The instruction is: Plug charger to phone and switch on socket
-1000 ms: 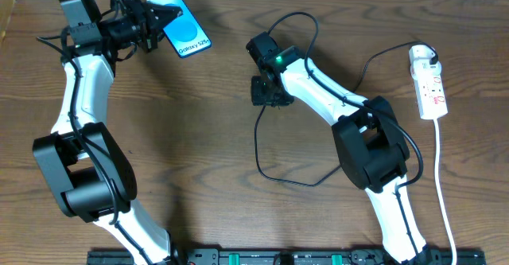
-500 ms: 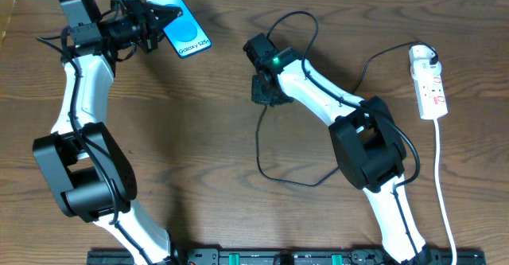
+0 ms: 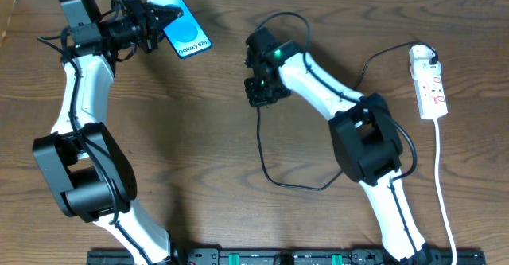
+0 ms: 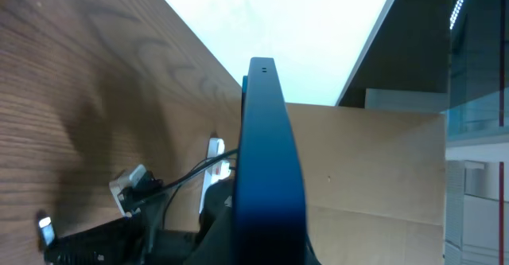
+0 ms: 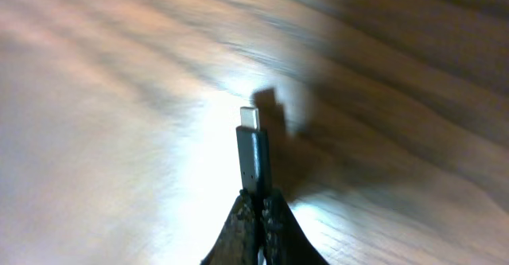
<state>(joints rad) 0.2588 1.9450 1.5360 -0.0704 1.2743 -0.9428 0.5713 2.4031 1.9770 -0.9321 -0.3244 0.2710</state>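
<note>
The phone [image 3: 189,37], blue screen up, is held at the back left with my left gripper [image 3: 165,17] shut on its corner. In the left wrist view the phone [image 4: 266,153] stands edge-on between the jaws of that gripper [image 4: 264,253]. My right gripper [image 3: 258,90] is at the table's middle, shut on the charger's connector. The right wrist view shows the connector tip [image 5: 249,118] sticking out past the closed gripper [image 5: 261,205], just above the wood. The black charger cable [image 3: 258,138] loops down, round and off to the white socket [image 3: 430,90] at the right.
The socket's white cord [image 3: 442,177] runs down the right edge toward the front. The charger's loop [image 3: 298,184] lies on the wood in front of the right arm. A black rail [image 3: 278,257] spans the front edge.
My right gripper has closed on the connector and shifted a little left and back, pulling the cable with it. The left arm and phone have stayed put.
</note>
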